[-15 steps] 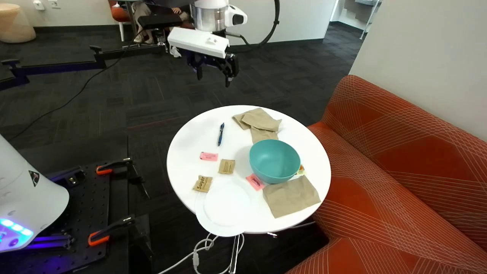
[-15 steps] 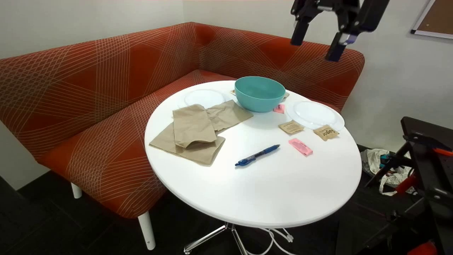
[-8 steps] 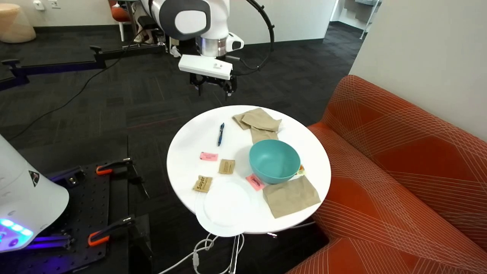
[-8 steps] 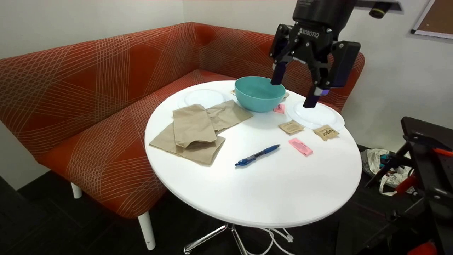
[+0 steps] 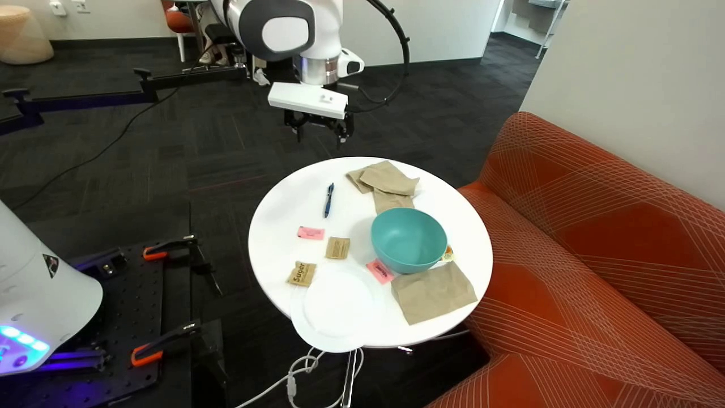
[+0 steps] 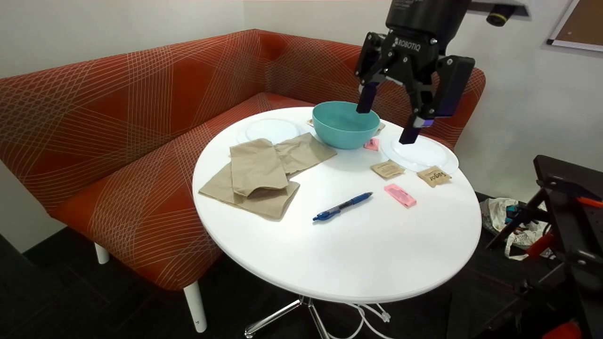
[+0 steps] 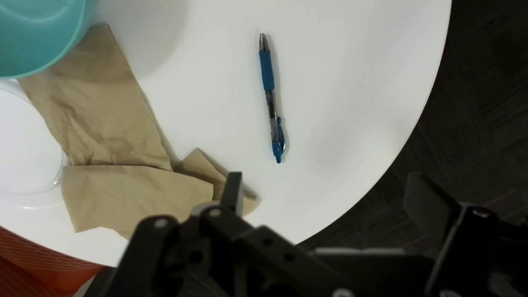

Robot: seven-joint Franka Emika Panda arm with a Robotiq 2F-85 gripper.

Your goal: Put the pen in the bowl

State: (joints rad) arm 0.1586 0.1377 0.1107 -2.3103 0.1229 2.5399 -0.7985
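- The fingers (image 6: 366, 98) are wide apart, holding nothing
- The blue pen (image 7: 270, 98) is on the table (image 6: 377, 256), lower than the fingers
- The bowl (image 6: 342, 138) is farther from them than the pen

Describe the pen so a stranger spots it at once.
Find the round white table beside the red couch. In an exterior view, look on it between the folded tan napkins and the nearer pink packet. The pen lies there: a slim dark blue stick, unlike its broader tan and pink neighbours.
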